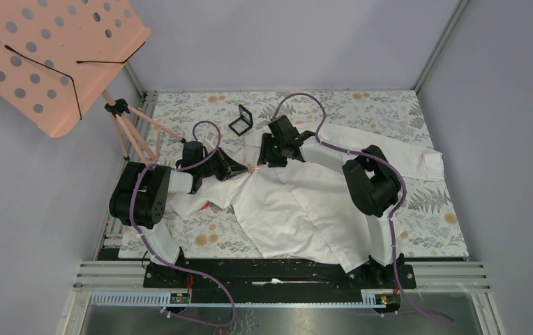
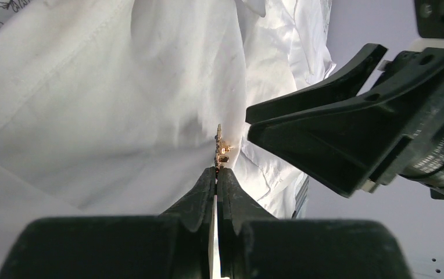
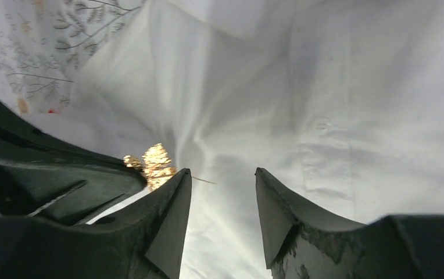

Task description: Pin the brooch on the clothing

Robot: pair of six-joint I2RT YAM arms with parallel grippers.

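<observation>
One tiny gold-toned brooch [image 2: 222, 148] pinched in the left gripper [image 2: 217, 171] by the creased white shirt [image 2: 92, 87], right gripper [image 3: 222, 171] gaping; small black square case [image 1: 241, 120], contents unclear, only shows overhead.

brooch [image 1: 252, 168]: a speck near the table's centre in the top view, outline too small to tell; edge-on in the left wrist view, lower end hidden between the left gripper [image 2: 216, 170] tips; glared gold in the right wrist view.
shirt [image 1: 298, 202]: partly hidden under the right arm [image 1: 372, 185] at 4 o'clock.
pink board [image 1: 40, 56]: 10 o'clock, cut off by the edges.
black case [image 1: 241, 120]: 12 o'clock, contents too small to tell.
</observation>
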